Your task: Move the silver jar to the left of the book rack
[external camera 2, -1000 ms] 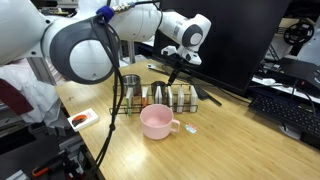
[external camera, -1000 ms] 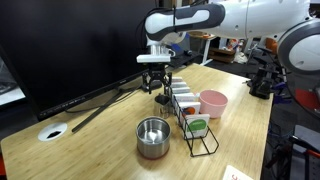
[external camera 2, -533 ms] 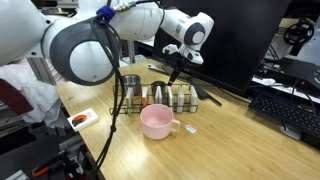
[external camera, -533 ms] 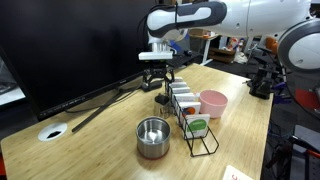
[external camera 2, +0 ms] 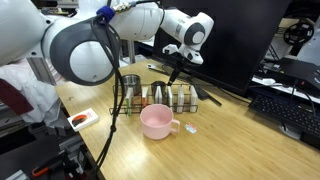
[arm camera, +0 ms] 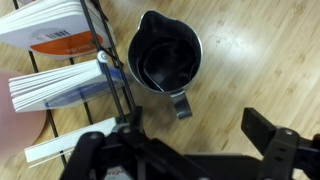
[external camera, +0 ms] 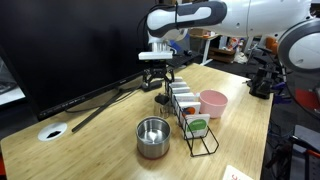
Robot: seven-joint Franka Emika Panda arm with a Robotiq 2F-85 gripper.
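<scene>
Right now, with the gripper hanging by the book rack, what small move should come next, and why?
Probably ease down over the handled jar. The gripper hangs open above it, and the jar stands upright close beside the book rack, so go straight to miss the wire.

The wooden tabletop [external camera: 95,145] is holding a wire book rack [external camera: 192,112] with a few books standing in it, and a pink mug [external camera: 213,102] is sitting just beside the rack. A silver jar [external camera: 152,137] is standing near the rack's empty wire end, and a dark jug [arm camera: 165,55] with a little handle is sitting close to the books at the other end. Long black stand legs [external camera: 100,100] are lying across the wood behind them, and a small book [external camera 2: 80,118] is resting near the tabletop's edge.
</scene>
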